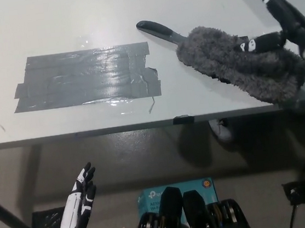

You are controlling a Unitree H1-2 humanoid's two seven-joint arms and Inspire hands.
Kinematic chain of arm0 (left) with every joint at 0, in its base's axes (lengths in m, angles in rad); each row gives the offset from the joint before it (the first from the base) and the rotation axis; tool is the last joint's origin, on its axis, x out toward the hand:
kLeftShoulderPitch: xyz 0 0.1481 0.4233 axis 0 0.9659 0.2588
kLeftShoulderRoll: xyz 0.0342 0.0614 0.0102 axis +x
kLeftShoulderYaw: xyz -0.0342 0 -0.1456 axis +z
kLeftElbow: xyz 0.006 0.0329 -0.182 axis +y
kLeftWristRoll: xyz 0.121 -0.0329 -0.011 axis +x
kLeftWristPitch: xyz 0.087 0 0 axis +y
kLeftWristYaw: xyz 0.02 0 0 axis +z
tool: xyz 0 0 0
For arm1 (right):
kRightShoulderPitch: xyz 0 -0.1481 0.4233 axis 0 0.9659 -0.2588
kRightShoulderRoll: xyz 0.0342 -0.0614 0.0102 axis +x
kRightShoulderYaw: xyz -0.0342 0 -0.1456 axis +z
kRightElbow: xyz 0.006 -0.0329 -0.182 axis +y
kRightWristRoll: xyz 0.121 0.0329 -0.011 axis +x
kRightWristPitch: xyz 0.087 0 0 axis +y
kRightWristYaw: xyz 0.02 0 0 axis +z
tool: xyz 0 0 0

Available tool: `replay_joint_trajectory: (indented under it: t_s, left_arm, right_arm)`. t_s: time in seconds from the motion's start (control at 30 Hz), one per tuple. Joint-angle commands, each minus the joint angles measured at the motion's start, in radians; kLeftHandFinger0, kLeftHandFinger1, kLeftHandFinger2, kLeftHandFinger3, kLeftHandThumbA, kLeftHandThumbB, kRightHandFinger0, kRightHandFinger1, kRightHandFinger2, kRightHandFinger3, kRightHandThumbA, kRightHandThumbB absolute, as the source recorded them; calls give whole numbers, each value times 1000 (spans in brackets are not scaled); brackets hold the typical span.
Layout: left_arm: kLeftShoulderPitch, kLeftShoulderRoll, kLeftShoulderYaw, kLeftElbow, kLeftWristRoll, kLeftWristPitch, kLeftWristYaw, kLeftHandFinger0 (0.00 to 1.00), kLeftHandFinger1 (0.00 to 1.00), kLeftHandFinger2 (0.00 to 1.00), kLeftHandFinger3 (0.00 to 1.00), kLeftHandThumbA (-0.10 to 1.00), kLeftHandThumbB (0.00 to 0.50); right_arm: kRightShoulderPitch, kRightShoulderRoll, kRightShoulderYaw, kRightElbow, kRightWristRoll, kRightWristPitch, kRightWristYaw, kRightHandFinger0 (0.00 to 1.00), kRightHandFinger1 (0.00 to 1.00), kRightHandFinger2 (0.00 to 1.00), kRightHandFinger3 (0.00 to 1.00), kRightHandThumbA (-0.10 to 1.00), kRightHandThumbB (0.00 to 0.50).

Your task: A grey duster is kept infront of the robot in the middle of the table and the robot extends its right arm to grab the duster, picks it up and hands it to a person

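The grey fluffy duster (235, 63) lies on the white table (75, 18) at the right, its black handle (160, 32) pointing up and left. My black right hand (280, 22) is raised above the duster's right end, open, with its fingers spread. One finger reaches over the fluffy head; whether it touches is unclear. My white left hand (78, 208) hangs open below the table's front edge at the lower left.
A patch of grey tape strips (85, 77) covers the table's middle left. A blue box (175, 194) lies on the floor under the table. The table's front edge (143, 127) runs across the middle of the picture.
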Motion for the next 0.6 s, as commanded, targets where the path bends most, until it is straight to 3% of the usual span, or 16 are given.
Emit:
replay_joint_trajectory:
  t_s: [0.0, 0.2, 0.57]
  left_arm:
    - [-19, 13, 0, -2, 4, -55, 18, 1000, 1000, 1000, 1000, 985, 307]
    - [-20, 13, 1, -12, 18, -54, 16, 1000, 1000, 1000, 1000, 976, 289]
    - [-37, 13, -3, -4, 27, -55, 19, 1000, 1000, 1000, 1000, 930, 276]
  right_arm:
    - [-183, 18, 47, 229, -65, 14, 10, 1000, 1000, 1000, 1000, 1000, 492]
    - [-273, 66, 71, 455, -43, 18, 48, 1000, 1000, 1000, 1000, 1000, 466]
    - [-271, 91, 36, 621, 46, -37, 183, 1000, 1000, 1000, 1000, 1000, 498]
